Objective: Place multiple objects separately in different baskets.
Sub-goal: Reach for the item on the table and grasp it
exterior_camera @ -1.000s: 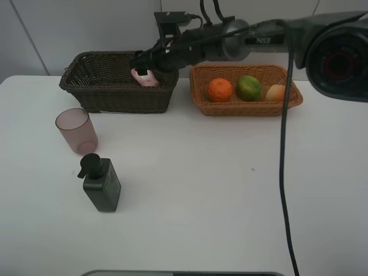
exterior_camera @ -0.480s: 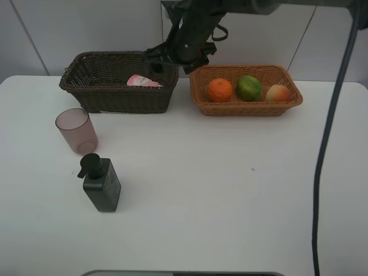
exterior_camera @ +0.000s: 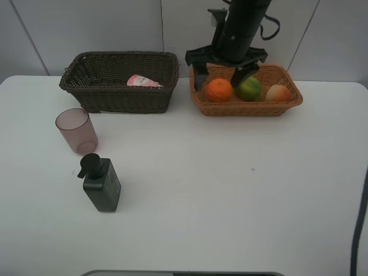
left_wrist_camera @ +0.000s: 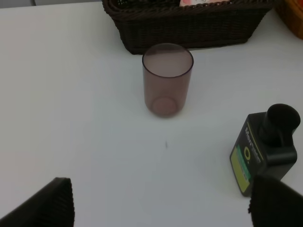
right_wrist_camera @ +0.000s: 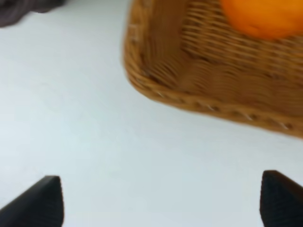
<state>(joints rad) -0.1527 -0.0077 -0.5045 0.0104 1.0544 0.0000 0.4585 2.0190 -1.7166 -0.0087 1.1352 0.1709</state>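
The pink tube (exterior_camera: 142, 81) lies inside the dark brown basket (exterior_camera: 126, 99). The orange (exterior_camera: 219, 90), the green fruit (exterior_camera: 249, 88) and the peach-like fruit (exterior_camera: 278, 93) sit in the light tan basket (exterior_camera: 247, 108). My right gripper (exterior_camera: 218, 77) hangs open and empty over that basket's left end, above the orange (right_wrist_camera: 265, 16). The pinkish cup (exterior_camera: 76, 131) and the black pump bottle (exterior_camera: 100, 183) stand on the table at left. My left gripper (left_wrist_camera: 163, 205) is open and empty, short of the cup (left_wrist_camera: 167, 78) and bottle (left_wrist_camera: 265, 149).
A white table (exterior_camera: 230, 190) carries everything, with a white wall behind the baskets. The right wrist view shows the tan basket's woven corner (right_wrist_camera: 189, 90) above bare tabletop. A black cable (exterior_camera: 359, 230) hangs at the right edge.
My right arm has left the pink tube in the dark basket and swung right, now over the tan basket's left end. The left gripper has not moved.
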